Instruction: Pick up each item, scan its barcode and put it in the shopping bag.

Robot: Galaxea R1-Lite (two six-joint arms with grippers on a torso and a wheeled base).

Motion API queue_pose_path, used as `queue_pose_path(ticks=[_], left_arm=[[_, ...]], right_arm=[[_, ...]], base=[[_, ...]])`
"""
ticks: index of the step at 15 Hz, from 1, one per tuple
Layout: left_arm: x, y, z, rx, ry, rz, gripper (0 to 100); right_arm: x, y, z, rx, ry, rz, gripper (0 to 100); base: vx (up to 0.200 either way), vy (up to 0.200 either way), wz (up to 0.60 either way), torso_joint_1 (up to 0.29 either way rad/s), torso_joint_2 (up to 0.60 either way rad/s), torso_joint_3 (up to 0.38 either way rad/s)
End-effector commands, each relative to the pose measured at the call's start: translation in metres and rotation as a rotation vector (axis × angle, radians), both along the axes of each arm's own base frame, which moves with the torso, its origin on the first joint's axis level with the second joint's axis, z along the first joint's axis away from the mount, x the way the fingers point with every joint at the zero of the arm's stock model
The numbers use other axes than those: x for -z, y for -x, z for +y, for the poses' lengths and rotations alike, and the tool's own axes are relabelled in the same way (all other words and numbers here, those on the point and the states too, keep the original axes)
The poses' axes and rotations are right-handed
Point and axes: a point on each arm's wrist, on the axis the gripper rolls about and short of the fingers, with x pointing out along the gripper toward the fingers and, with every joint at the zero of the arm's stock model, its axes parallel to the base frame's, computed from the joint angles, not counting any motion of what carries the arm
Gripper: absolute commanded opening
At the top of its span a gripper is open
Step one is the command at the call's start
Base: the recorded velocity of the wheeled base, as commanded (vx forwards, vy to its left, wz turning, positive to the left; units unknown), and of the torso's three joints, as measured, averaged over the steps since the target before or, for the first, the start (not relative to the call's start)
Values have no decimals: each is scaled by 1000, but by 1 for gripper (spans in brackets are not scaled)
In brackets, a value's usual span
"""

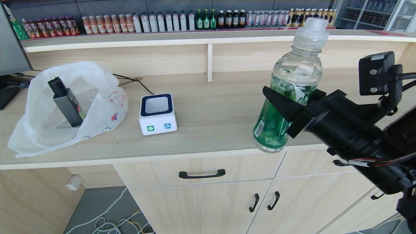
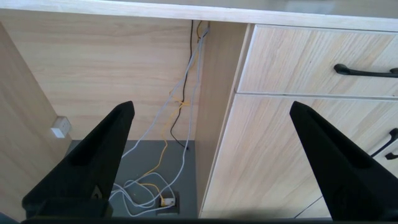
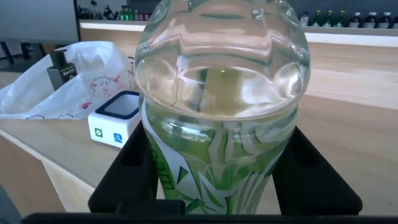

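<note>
Head view shows the right end effector (image 1: 294,100) gripping a clear plastic bottle with a green label (image 1: 297,70), in the air at 3 o'clock. The white square scanner box (image 1: 158,113) sits on the wooden desk (image 1: 211,107) at 9 o'clock from it. Best to bring the bottle over slowly and face its barcode (image 1: 258,130) to the scanner's window. The left end effector (image 2: 211,112) is wide open.

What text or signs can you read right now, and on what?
Scanner: green and blue icons, no readable words.
Shopping bag: red print, too blurred.
Bottle: label lettering cut off and distorted; barcode digits too small.
Shelf bottles: labels too small.
</note>
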Motion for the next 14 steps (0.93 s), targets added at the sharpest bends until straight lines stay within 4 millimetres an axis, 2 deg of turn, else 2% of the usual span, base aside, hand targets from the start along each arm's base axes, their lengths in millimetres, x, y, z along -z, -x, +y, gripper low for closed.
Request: queue_pose_path(ticks=[1, 3, 5, 7, 14], left_arm=[[0, 0, 0, 0, 0, 0, 100], [0, 0, 0, -1, 0, 0, 100], [0, 0, 0, 0, -3, 0, 100], [0, 0, 0, -1, -4, 0, 100], [0, 0, 0, 0, -3, 0, 100]], right_arm=[[9, 26, -18, -23, 5, 19, 0], [17, 36, -24, -37, -1, 42, 0], [26, 54, -29, -132, 24, 48, 0], [32, 64, -35, -220, 39, 65, 0], [23, 72, -31, -562, -138, 237, 0]], base=[[0, 0, 0, 0, 0, 0], [0, 0, 0, 0, 0, 0], [0, 0, 0, 0, 0, 0], [0, 0, 0, 0, 0, 0], [0, 0, 0, 0, 0, 0]])
